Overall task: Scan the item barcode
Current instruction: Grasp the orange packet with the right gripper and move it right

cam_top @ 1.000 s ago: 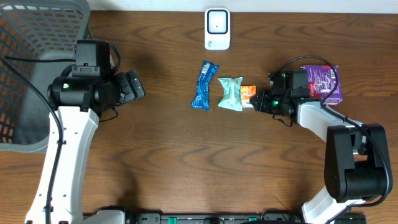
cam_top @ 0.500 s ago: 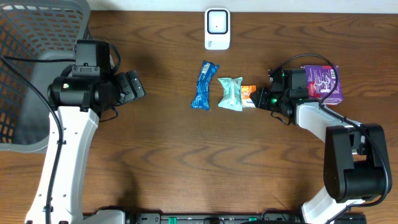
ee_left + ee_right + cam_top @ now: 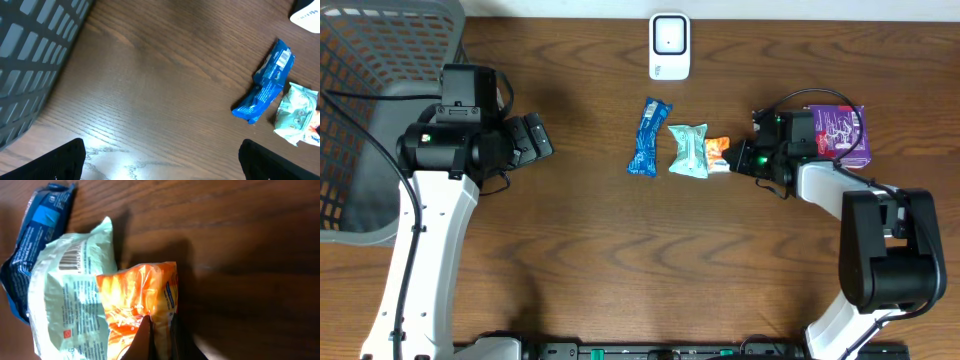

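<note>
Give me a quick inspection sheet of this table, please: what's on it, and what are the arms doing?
Surface: brown wooden table, no spills seen.
Job's things: white scanner at the far edge; blue packet, mint packet, orange packet in a row.
Clutter: purple pack at the right.
Grippers: left gripper open, holding nothing; right gripper shut on the orange packet.
Cables: black cables, none across the packets.
Surroundings: grey basket at the left.

A grey basket stands opposite a purple box.
</note>
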